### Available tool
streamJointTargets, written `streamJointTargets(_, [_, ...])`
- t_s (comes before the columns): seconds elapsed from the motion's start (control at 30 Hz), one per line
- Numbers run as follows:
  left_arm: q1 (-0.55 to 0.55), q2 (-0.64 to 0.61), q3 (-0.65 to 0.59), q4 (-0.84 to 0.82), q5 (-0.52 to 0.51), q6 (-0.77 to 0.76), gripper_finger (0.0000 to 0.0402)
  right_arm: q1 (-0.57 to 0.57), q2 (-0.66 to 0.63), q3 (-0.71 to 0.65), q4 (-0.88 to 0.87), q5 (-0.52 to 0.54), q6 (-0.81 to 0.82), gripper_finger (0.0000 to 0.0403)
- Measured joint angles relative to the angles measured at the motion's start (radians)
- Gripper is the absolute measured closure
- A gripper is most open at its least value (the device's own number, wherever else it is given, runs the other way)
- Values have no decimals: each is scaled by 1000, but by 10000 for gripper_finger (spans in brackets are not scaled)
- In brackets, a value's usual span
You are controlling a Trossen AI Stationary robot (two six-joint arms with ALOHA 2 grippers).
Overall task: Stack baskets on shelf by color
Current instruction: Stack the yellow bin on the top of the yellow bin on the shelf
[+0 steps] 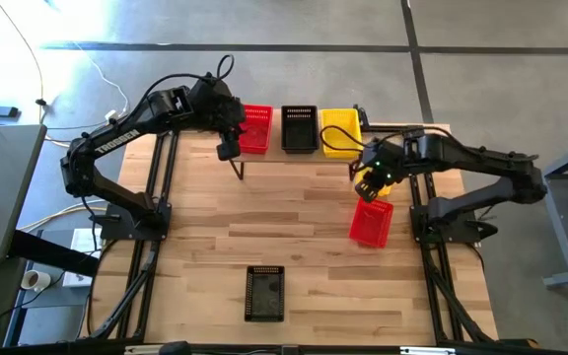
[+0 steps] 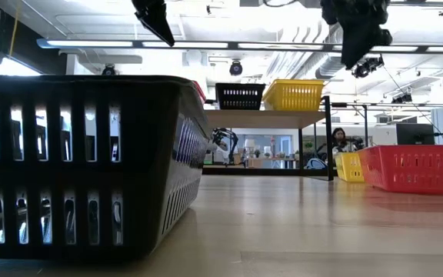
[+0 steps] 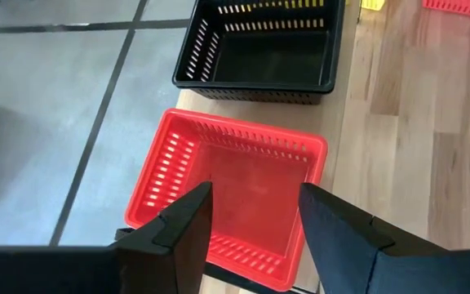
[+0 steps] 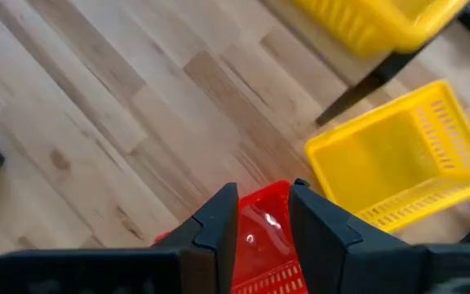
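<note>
Three basket colours already sit on the shelf (image 1: pixel 383 130): a red basket (image 1: pixel 255 128) at its left end, a black basket (image 1: pixel 299 128) in the middle, a yellow basket (image 1: pixel 339 131) at its right end. You can take the shelf as the landmark throughout.

Left gripper (image 3: pixel 255 216): poised directly above the shelf's red basket (image 3: pixel 228 193), fingers spread apart and holding nothing.

Right gripper (image 4: pixel 263 214): just in front of the shelf's right end, above a loose red basket (image 1: pixel 371 221) on the tabletop (image 1: pixel 294 222). Its fingers stand close on either side of that basket's rim (image 4: pixel 261 233) in the right wrist view; whether they actually pinch it you cannot tell.

Key relation: the loose red basket lies in front of the shelf's right end, while its matching stack is at the shelf's left end. You would therefore judge the coming move a lift and a carry leftward along the shelf front. The right arm is much the nearer to the basket, and its long axis runs roughly front to back, slightly skewed against the shelved red one.

Also present: a loose yellow basket (image 4: pixel 406 155) just beyond the shelf's right end, and a loose black basket (image 1: pixel 264 293) well in front of the shelf.
</note>
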Motion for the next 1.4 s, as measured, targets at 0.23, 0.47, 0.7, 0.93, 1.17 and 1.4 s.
streamJointTargets(0.23, [0,0,0,-1,0,-18,229,-6,-19,-163,70,0,24,302])
streamJointTargets(0.47, [0,0,0,-1,1,-52,229,-6,-17,-287,115,43,127,275])
streamJointTargets(0.7, [0,0,0,-2,1,-67,229,-4,-17,-398,160,69,136,268])
streamJointTargets(0.93, [0,0,0,-2,1,-68,229,-3,-17,-461,185,114,92,269])
streamJointTargets(1.17, [0,0,0,-2,1,-68,229,-3,-17,-461,195,152,-78,269])
streamJointTargets(1.4, [0,0,0,-2,1,-68,229,-5,-17,-461,212,172,-173,269])
